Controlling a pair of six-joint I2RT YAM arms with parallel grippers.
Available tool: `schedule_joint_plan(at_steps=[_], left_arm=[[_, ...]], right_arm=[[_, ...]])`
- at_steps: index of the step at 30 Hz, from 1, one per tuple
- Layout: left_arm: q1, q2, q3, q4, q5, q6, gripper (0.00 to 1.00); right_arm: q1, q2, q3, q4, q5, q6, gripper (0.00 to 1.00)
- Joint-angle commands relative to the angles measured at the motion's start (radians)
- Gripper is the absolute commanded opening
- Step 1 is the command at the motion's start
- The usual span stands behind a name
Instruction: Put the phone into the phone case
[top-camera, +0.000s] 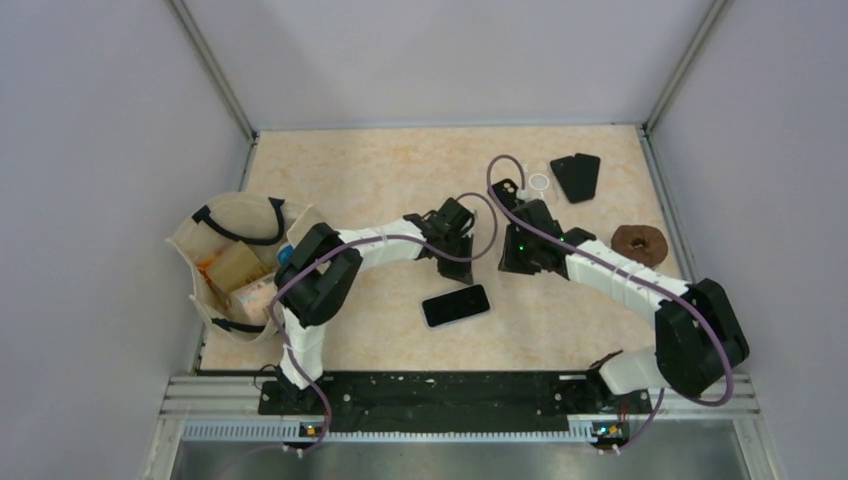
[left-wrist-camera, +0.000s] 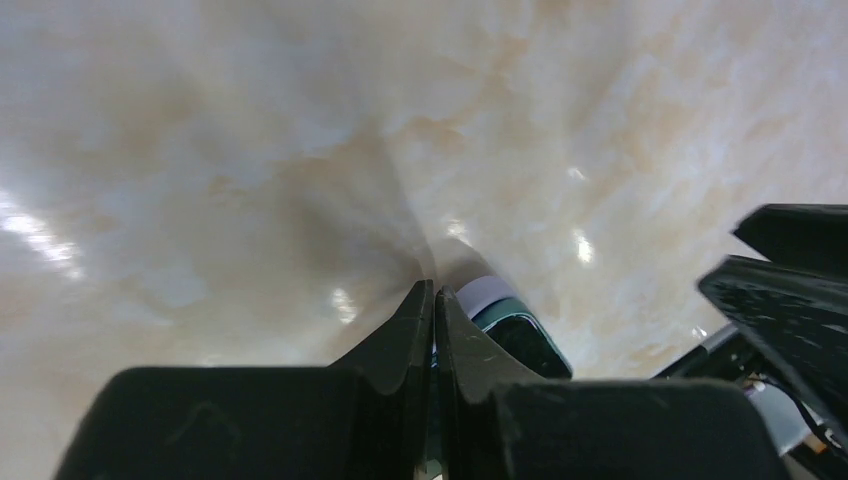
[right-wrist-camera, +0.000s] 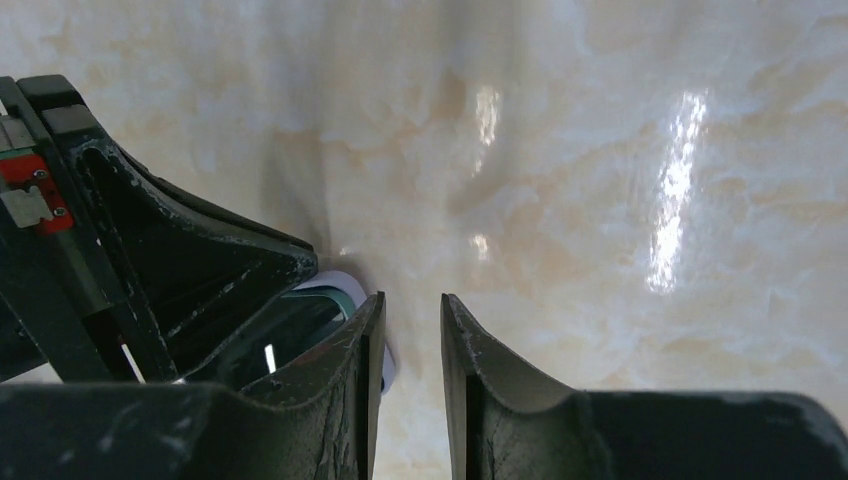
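Phone (top-camera: 456, 306) lies flat and screen-up on the marbled beige table (top-camera: 380, 170), near the middle and a little ahead of the black mounting rail (top-camera: 420, 395), with bare tabletop on its near, left and right sides. It is a slim rounded rectangle of dark glossy glass inside a pale rim. Just beyond it both arms reach in. The left gripper (left-wrist-camera: 433, 295) has its black fingers pressed together with only a hairline between them and nothing visibly held; a rounded corner of the phone shows just beside its tips (whether they touch it I cannot tell). The right gripper (right-wrist-camera: 410, 298) stands close alongside, jaws narrowly parted over shiny tabletop and empty, with the same pale corner beside one finger. At the left edge a cream fabric bag (top-camera: 215, 225) with black straps slumps against the wall. Farther back on the right sit a brown ring-shaped object (top-camera: 640, 243), a small white ring (top-camera: 538, 183) and the black phone case (top-camera: 575, 176), flat and matte, well apart from the phone. Pale grey walls (top-camera: 440, 60) close in the left, far and right sides.
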Motion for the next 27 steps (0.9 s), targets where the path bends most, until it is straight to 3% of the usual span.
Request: schedule_joint_plan(at_steps=[1, 11, 18, 27], left_arm=[[-0.045, -0.043, -0.033, 0.073, 0.096, 0.008, 0.11], [0.062, -0.285, -0.036, -0.034, -0.12, 0.044, 0.2], [0.07, -0.415, -0.182, -0.118, -0.164, 0.01, 0.21], [0.07, -0.505, -0.393, -0.025, -0.03, -0.046, 0.25]], right_arm=[[0.004, -0.082, -0.066, 0.03, -0.05, 0.012, 0.27], [0.118, -0.131, -0.126, 0.044, -0.102, 0.014, 0.46], [0.175, -0.08, -0.125, 0.042, -0.09, 0.03, 0.43], [0.243, -0.01, -0.113, 0.025, -0.067, 0.053, 0.38]])
